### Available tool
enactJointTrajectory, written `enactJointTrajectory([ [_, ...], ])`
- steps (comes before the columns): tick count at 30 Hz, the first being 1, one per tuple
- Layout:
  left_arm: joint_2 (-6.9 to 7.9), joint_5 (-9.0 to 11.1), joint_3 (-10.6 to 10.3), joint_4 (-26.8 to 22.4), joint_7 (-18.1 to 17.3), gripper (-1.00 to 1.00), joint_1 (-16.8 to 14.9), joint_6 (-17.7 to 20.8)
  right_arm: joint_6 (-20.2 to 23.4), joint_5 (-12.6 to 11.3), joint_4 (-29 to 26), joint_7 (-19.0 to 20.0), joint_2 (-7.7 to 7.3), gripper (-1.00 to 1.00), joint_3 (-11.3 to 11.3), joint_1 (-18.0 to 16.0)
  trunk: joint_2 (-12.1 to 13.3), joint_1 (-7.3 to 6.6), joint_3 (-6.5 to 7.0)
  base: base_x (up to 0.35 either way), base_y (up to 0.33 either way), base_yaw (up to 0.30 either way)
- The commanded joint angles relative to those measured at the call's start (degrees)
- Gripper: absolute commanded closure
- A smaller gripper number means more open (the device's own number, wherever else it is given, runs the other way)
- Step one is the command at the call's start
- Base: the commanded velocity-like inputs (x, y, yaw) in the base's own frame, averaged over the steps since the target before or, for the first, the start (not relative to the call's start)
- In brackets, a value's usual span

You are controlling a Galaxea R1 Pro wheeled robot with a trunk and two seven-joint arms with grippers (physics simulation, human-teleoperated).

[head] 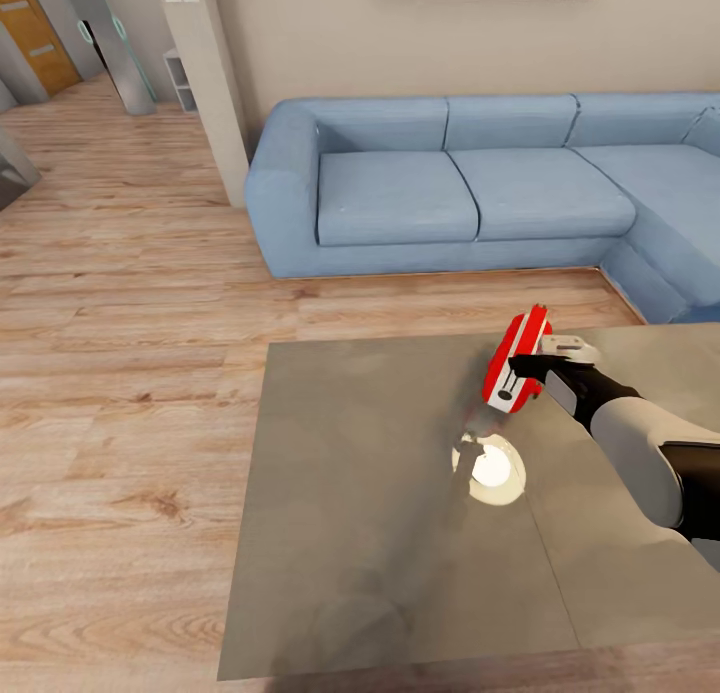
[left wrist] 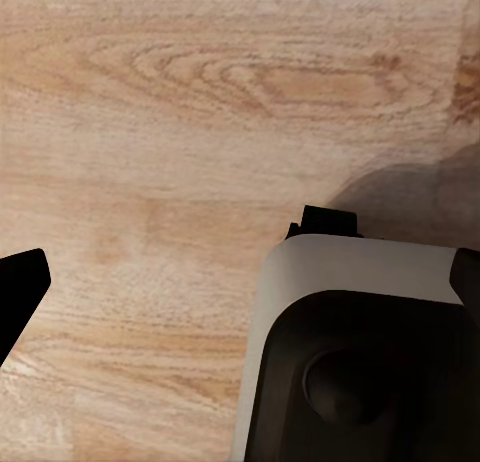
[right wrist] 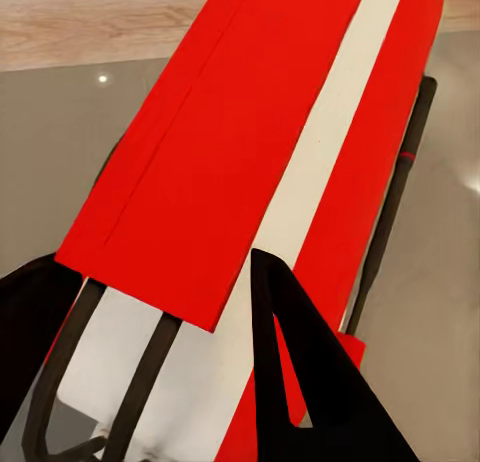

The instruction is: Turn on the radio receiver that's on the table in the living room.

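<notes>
The red radio receiver (head: pixel 516 357) with its white edge band is tilted on edge over the far right part of the glossy grey table (head: pixel 350 533). My right gripper (head: pixel 528 366) is shut on it from the right. In the right wrist view the radio receiver (right wrist: pixel 250 132) fills the space between the black fingertips (right wrist: pixel 300 372), and my right gripper (right wrist: pixel 155 272) clamps its lower end. The dial is hidden. My left gripper (left wrist: pixel 250 267) hangs open over the wood floor, with both black fingertips (left wrist: pixel 22 287) showing.
A blue sectional sofa (head: pixel 450 183) stands just beyond the table, wrapping round at the right. A white pillar (head: pixel 205 73) rises at the sofa's left end. A lamp's bright reflection (head: pixel 490 470) lies on the tabletop. Light wood floor (head: pixel 120 373) spreads to the left.
</notes>
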Motion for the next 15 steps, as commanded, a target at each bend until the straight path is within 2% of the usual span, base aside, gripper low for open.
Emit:
enactJointTrajectory([
  [1, 0.0, 0.0, 0.0, 0.0, 0.0, -1.0, 0.0, 0.0, 0.0, 0.0, 0.0, 0.0, 0.0, 1.0, 0.1, 0.0, 0.0, 0.0, 0.0, 0.0, 0.0, 0.0],
  [15, -0.01, 0.1, 0.0, -0.1, -0.4, -1.0, 0.0, -0.3, 0.0, -0.1, 0.0, 0.0, -0.02, 1.0, 0.1, 0.0, 0.0, 0.0, 0.0, 0.0, 0.0, 0.0],
])
